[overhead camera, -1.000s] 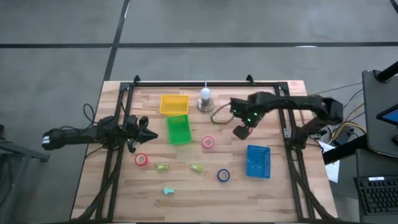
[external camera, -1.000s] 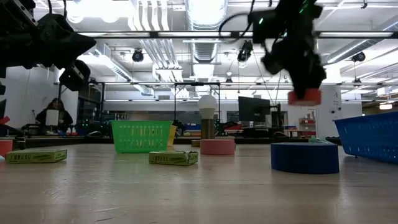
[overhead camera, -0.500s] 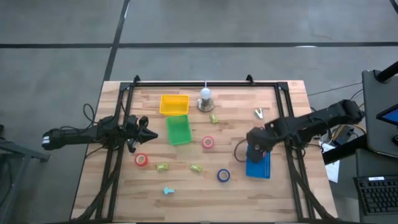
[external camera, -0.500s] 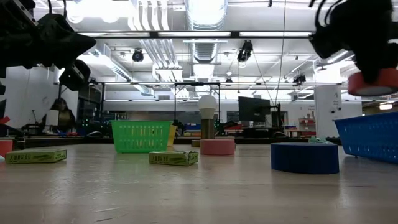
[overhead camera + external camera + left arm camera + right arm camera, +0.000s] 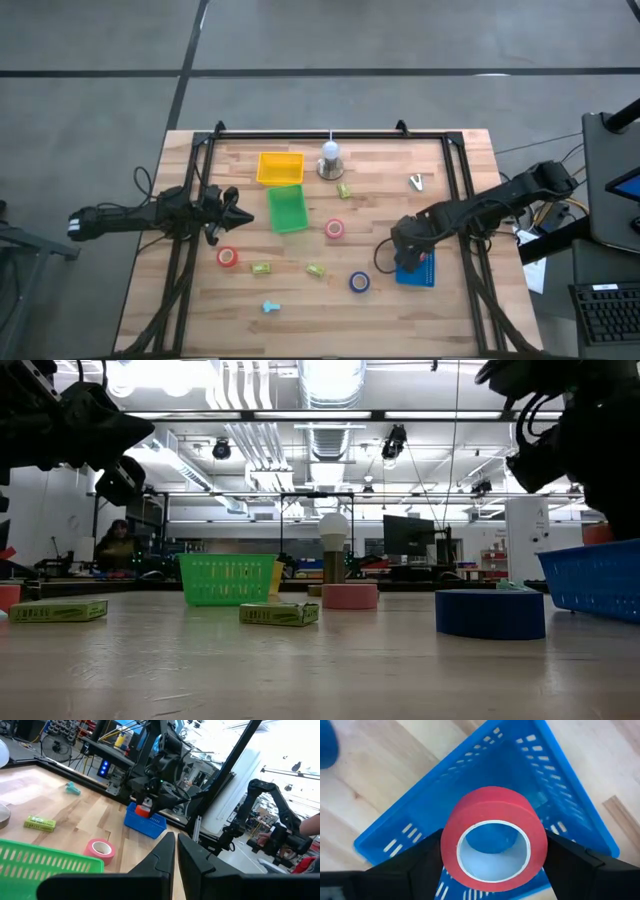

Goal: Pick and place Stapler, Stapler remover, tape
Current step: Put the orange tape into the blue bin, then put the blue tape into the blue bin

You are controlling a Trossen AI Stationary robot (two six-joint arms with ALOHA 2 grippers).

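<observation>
High view: R gripper (image 5: 408, 258) sits over the blue basket (image 5: 420, 268) at abt 4 o'clock from table centre, arm reaching in from 3 o'clock. L gripper (image 5: 240, 215) waits at 9 o'clock, pointing in twd the green basket (image 5: 287, 208); yellow basket (image 5: 280, 167) just beyond it at 11 o'clock, bulb lamp (image 5: 330, 158) at 12. Tape on the wood: pink-red roll (image 5: 335, 229) near centre, red roll (image 5: 228, 257) at 8 o'clock, blue roll (image 5: 360, 282) at 5 o'clock. Two small green boxes (image 5: 262, 268) at 6–7 o'clock.

Low view: R arm is a dark mass at upper 2 o'clock, above the blue basket (image 5: 598, 575); a bit of red shows at its rim. Blue roll (image 5: 490, 613) and pink-red roll (image 5: 350, 596) flat on the table, well apart. L gripper (image 5: 112, 435) hangs at 10 o'clock.

L wrist view: fingers (image 5: 165, 857) together, nothing btwn them. Far off, R gripper (image 5: 150, 805) has a red roll (image 5: 143, 811) right over the blue basket (image 5: 145, 821).

R wrist view: fingers (image 5: 420, 855) spread wide and clamped on the outside of a red tape roll (image 5: 494, 836), hole facing the cam, blue basket (image 5: 560, 800) directly behind it. Can't tell if the roll touches the basket.
</observation>
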